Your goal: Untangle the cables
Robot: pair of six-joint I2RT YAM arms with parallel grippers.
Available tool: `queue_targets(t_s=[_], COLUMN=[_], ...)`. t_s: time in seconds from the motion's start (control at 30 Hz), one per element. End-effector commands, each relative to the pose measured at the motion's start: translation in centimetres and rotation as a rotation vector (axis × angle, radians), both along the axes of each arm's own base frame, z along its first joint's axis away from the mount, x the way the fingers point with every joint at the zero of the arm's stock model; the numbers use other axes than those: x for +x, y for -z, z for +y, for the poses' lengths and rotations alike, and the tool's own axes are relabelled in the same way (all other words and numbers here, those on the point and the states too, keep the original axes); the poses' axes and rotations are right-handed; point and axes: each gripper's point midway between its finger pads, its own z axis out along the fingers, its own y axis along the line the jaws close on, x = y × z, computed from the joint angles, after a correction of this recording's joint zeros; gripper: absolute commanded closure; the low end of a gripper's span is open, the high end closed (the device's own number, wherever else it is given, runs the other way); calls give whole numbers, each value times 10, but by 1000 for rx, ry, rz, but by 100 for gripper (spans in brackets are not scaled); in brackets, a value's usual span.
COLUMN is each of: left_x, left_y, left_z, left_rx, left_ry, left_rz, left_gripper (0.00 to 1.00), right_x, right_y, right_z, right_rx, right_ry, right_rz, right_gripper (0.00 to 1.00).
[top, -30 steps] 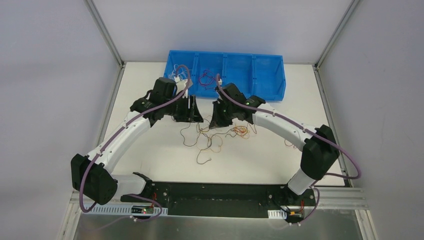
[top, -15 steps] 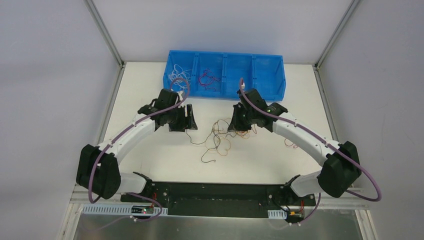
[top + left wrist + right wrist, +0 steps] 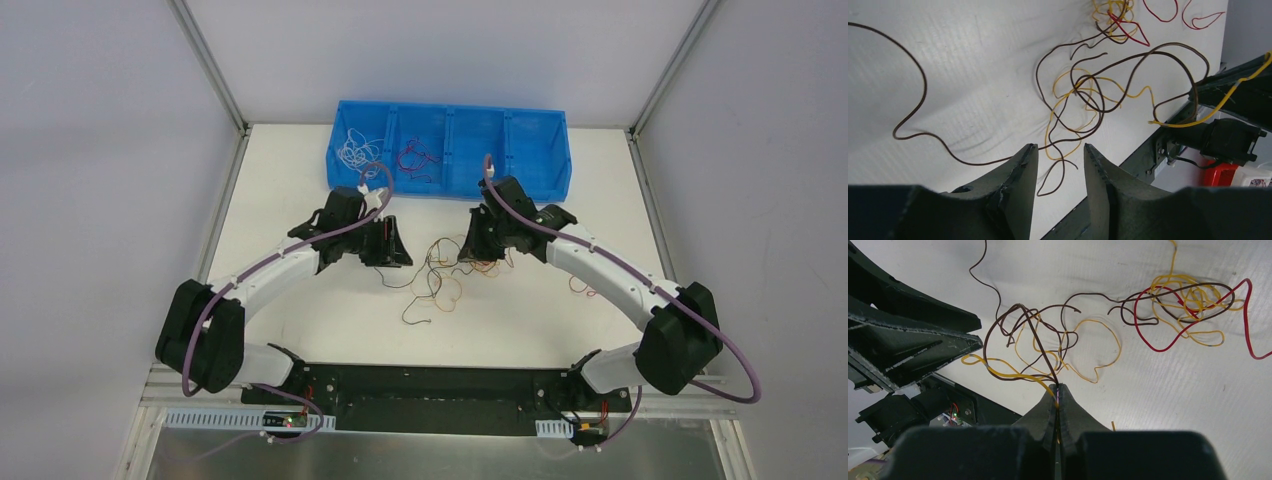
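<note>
The cables (image 3: 438, 276) lie as a loose knot of thin brown, yellow and red strands on the white table between my two grippers. My right gripper (image 3: 470, 250) is shut on a yellow strand (image 3: 1008, 372) and a brown strand (image 3: 1040, 347), both pinched at its tips (image 3: 1058, 386). A tighter yellow-and-red bunch (image 3: 1188, 300) lies beyond it. My left gripper (image 3: 392, 248) hangs at the knot's left edge. Its jaws (image 3: 1060, 146) are open with nothing between them; brown and yellow loops (image 3: 1083, 92) lie just ahead of the tips.
A blue bin (image 3: 535, 150) with four compartments stands at the back, with white strands (image 3: 352, 150) in its left compartment and red ones (image 3: 415, 158) in the one beside it. A small loose strand (image 3: 580, 288) lies under the right arm. The black base rail (image 3: 440, 385) runs along the near edge.
The left gripper has come down toward the table. The right gripper dragged the strands right; the left then edged right toward the knot.
</note>
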Motion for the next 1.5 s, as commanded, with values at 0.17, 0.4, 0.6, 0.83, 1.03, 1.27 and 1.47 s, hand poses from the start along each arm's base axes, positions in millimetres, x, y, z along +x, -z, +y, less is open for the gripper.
queue_targets(t_s=[0.17, 0.4, 0.6, 0.83, 1.03, 1.27, 1.47], left_x=[-5, -8, 3, 12, 7, -2, 1], left_y=[-3, 3, 3, 7, -18, -92, -175], left_z=[-23, -28, -36, -42, -30, 19, 62], left_rx=[-15, 19, 31, 57, 64, 65, -16], left_ry=[152, 217, 227, 227, 185, -12, -192], left_rz=[-97, -140, -169, -166, -219, -402, -505], left_gripper=[56, 54, 54, 70, 100, 100, 100], right_x=[13, 15, 16, 17, 25, 29, 16], right_y=[-15, -13, -12, -14, 1, 36, 69], right_z=[9, 12, 14, 10, -18, -88, -135], right_rx=[46, 47, 50, 54, -16, -245, -405], right_ry=[22, 13, 5, 7, 87, 249, 310], right_rz=[-13, 2, 10, 3, 16, 49, 108], right_gripper=[100, 100, 100, 100, 100, 100, 100])
